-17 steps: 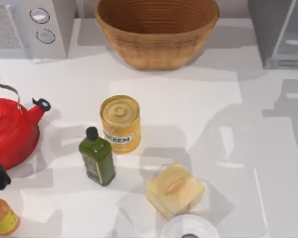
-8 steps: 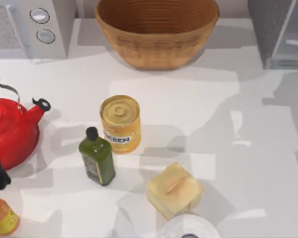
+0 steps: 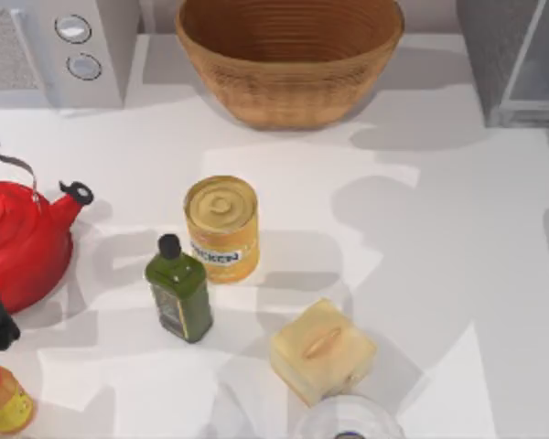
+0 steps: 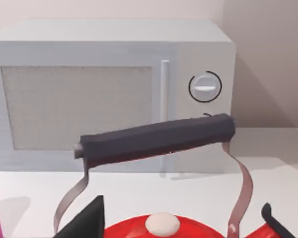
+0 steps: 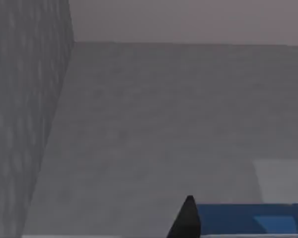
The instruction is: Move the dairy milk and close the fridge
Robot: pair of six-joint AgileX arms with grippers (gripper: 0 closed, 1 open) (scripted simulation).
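A white counter (image 3: 457, 274) carries the scene, with a grey boxy metal fridge (image 3: 499, 55) at its far right corner and a light grey microwave with two round knobs (image 3: 82, 46) at the far left; between them stands a wide woven wicker basket (image 3: 288, 59)

On the left side of the counter sits a red kettle with a dark bar handle (image 3: 18, 242). The left arm's end effector (image 4: 181, 220) hangs just above the kettle, its two dark fingers (image 4: 89, 218) set apart on either side of the kettle's pale lid knob (image 4: 162, 224) and its handle (image 4: 154, 140), facing the microwave door (image 4: 77, 106)

Near the middle of the counter stands a yellow cylindrical can (image 3: 221, 227), with a dark green glass bottle with a black cap (image 3: 177, 291) just beside it towards the front. A pale yellow butter-like block (image 3: 322, 350) lies to the bottle's right, near a pale round object (image 3: 348, 421) cut off at the front edge. A small orange bottle with a red cap (image 3: 2, 395) stands at the front left corner

The right wrist view looks at the grey walls of the fridge (image 5: 139, 124). There the blue-and-white dairy milk carton (image 5: 248, 219) shows low in view, right beside the right arm's end effector (image 5: 188, 220); whether that end effector is apart or clamped on the carton cannot be told
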